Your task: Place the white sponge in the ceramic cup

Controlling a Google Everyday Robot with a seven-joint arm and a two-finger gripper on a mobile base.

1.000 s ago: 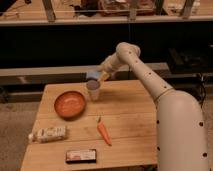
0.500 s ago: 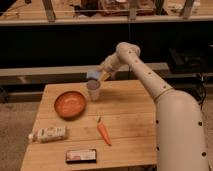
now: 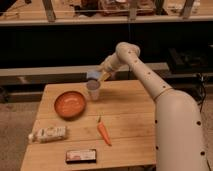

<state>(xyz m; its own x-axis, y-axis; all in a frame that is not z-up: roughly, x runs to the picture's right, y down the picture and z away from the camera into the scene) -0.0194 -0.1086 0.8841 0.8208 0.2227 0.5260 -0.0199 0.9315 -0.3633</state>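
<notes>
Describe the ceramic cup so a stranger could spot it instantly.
On the wooden table, look near the back edge, beside the wide orange bowl, on the arm's side. The ceramic cup stands there, directly under the claw holding the white sponge. It is a small greyish cylinder, far narrower than the bowl.

The table (image 3: 130, 116) is pale matt wood, and the orange bowl (image 3: 57, 104) near its left edge looks smooth with a faint sheen. The ceramic cup (image 3: 93, 91) is smooth and dull. Above it, near the table's back edge, the gripper (image 3: 100, 76) holds the matt, soft-looking white sponge (image 3: 92, 75).
</notes>
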